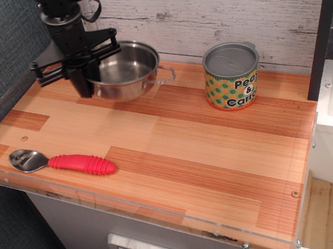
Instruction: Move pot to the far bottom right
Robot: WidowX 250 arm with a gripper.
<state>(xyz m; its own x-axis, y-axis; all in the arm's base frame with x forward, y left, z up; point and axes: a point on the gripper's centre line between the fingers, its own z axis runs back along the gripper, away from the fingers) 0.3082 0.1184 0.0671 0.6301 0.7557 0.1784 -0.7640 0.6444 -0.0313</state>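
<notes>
The shiny steel pot [126, 72] hangs at the back left of the wooden tabletop [178, 154], lifted a little off the wood and slightly tilted. One wire loop handle [166, 75] points right; the other is hidden behind the gripper. My black gripper [83, 82] comes down from above and is shut on the pot's left rim.
A green-and-orange dotted "Peas & Carrots" can [232, 77] stands at the back right. A spoon with a red handle [63, 161] lies near the front left edge. A white plank wall [229, 4] runs behind the table. A dark post [325, 19] stands at the right.
</notes>
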